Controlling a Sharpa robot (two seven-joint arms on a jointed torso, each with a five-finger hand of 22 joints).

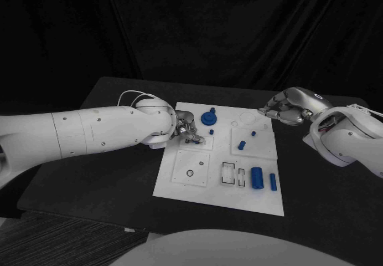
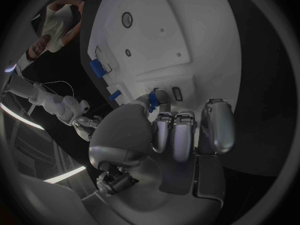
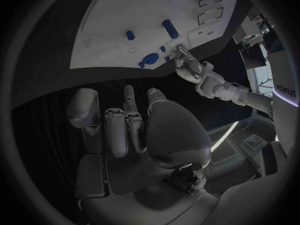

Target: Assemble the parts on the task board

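Note:
The white task board (image 1: 182, 183) lies in the middle of the black table. My left hand (image 1: 186, 128) reaches over its far left part, fingertips down at the plate. In the left wrist view the thumb and a finger pinch a small blue part (image 2: 153, 100). A blue gear-like part (image 1: 209, 117) stands just beside that hand, with a small blue peg (image 1: 211, 132) near it. My right hand (image 1: 287, 108) hovers off the board's far right corner, loosely curved and holding nothing. The right wrist view shows the left hand (image 3: 190, 70) at the board's edge.
More blue parts lie on the board: two short pegs (image 1: 242, 145) in the middle right and a thick cylinder (image 1: 257, 177) with a thinner one (image 1: 273, 182) near the front right. Outlined slots (image 1: 229, 173) and a ring mark (image 1: 190, 173) are at the front.

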